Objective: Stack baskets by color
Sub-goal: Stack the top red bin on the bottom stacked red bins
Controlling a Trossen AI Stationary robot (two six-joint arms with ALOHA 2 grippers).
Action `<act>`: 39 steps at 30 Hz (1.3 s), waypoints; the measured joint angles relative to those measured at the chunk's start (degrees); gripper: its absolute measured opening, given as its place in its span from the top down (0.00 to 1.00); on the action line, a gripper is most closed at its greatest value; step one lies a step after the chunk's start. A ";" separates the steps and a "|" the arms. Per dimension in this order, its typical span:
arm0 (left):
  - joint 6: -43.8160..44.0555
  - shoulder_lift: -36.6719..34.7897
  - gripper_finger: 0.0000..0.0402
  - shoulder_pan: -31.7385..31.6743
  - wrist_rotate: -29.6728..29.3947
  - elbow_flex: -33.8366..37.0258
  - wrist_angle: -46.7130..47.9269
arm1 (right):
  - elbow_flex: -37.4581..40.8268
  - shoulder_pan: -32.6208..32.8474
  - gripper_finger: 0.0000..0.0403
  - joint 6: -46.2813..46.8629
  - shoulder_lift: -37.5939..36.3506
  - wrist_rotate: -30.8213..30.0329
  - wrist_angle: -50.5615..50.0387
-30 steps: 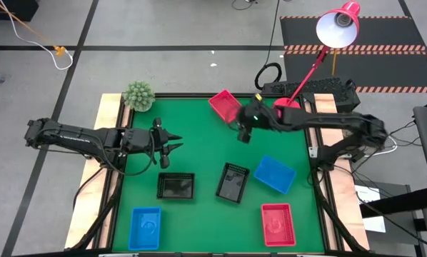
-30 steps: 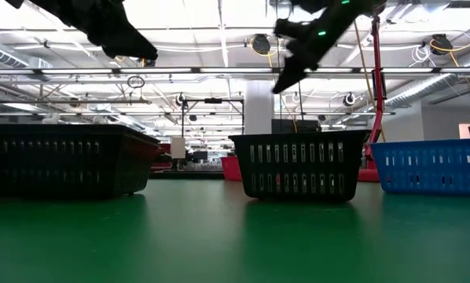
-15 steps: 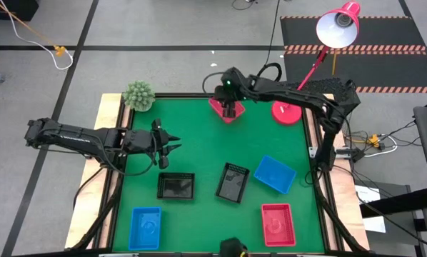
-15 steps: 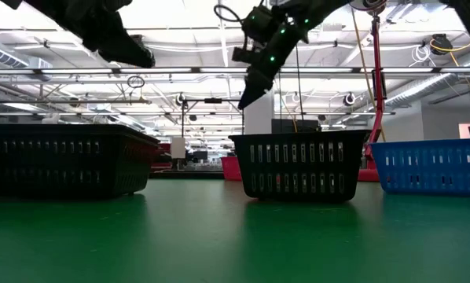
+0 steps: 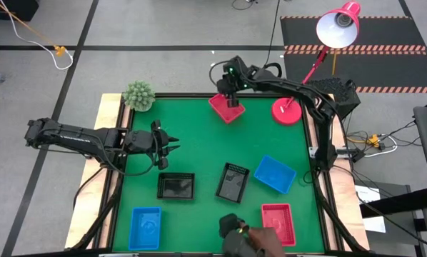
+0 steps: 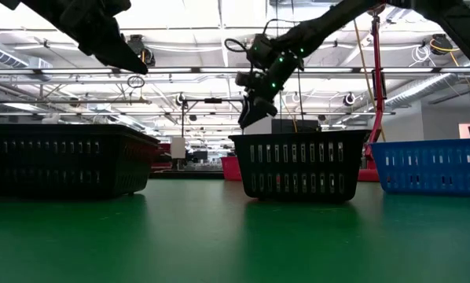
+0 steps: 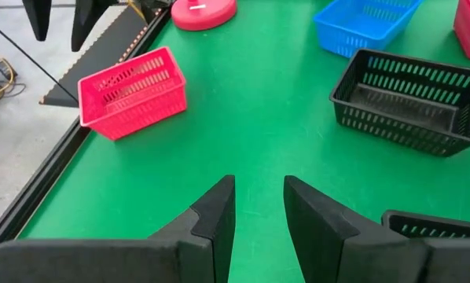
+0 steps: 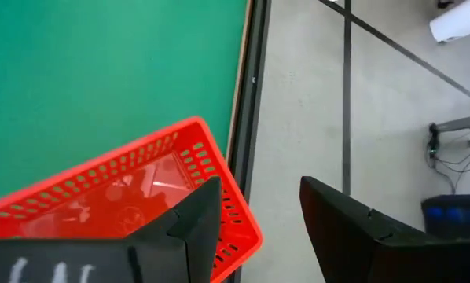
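Note:
A red basket (image 5: 225, 108) sits on its bottom at the table's far edge. My right gripper (image 5: 232, 98) hangs open just above its far corner (image 8: 219, 212); one finger (image 8: 189, 211) stands over the basket's inside, the other (image 8: 341, 216) beyond the table edge. Two black baskets (image 5: 176, 185) (image 5: 233, 182) rest mid-table, with a blue basket (image 5: 274, 174) to their right. Another blue basket (image 5: 145, 227) and another red basket (image 5: 277, 223) lie near the front edge. My left gripper (image 5: 172, 146) hovers at the left, open a little with nothing between its fingers (image 7: 258, 185).
The red lamp base (image 5: 285, 112) stands right of the far red basket, and a small green plant (image 5: 138, 95) at the far left corner. A person's hand (image 5: 253, 238) reaches over the near edge between the near black and red baskets.
My right gripper has swung from mid-table, right of the far red basket, toward the far edge and now hangs over that basket's far corner; its wrist has rolled. A person's hand has come in over the near edge.

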State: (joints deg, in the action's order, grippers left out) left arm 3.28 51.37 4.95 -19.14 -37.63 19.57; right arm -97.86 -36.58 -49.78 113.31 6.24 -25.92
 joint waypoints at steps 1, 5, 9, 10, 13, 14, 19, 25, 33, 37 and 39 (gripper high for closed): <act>-0.01 0.00 0.72 0.00 0.01 0.00 -0.02 | 0.00 -0.70 0.59 0.02 0.32 0.79 0.45; -0.01 0.00 0.72 0.00 0.02 0.00 -0.02 | 0.00 -3.05 0.59 2.77 1.41 2.45 2.06; -0.14 0.00 0.72 0.01 0.05 0.00 -0.02 | 0.02 -5.02 0.59 11.63 2.35 2.68 1.64; -0.14 0.00 0.72 0.02 0.07 0.00 -0.02 | 0.01 -5.31 0.59 14.50 2.69 2.73 1.42; -0.22 0.00 0.72 0.00 0.09 0.00 0.09 | 0.13 -5.95 0.59 21.51 2.98 2.53 -2.60; -0.40 0.00 0.72 0.00 0.09 0.02 0.11 | 0.13 -5.95 0.59 23.27 2.98 2.49 -3.60; -0.92 0.00 0.72 0.00 0.13 0.00 0.17 | 0.11 -5.62 0.59 30.81 2.92 1.23 -6.41; -2.15 0.00 0.72 0.00 0.15 0.02 -0.07 | 0.17 -5.74 0.59 41.02 3.68 1.35 -6.64; -4.69 0.00 0.72 -0.40 0.18 0.02 -1.18 | 0.31 -5.39 0.59 45.22 6.82 -1.46 -14.25; -6.25 0.00 0.72 -0.80 0.20 0.02 -3.62 | 0.31 -4.91 0.59 46.42 6.92 -4.45 -16.35; -7.05 0.00 0.72 -0.97 0.19 0.02 -5.05 | 0.31 -4.67 0.62 47.17 6.92 -4.96 -16.94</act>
State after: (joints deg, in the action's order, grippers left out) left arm -3.78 51.37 3.98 -18.95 -37.60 14.52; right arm -97.56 -41.25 -2.61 120.22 1.28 -42.87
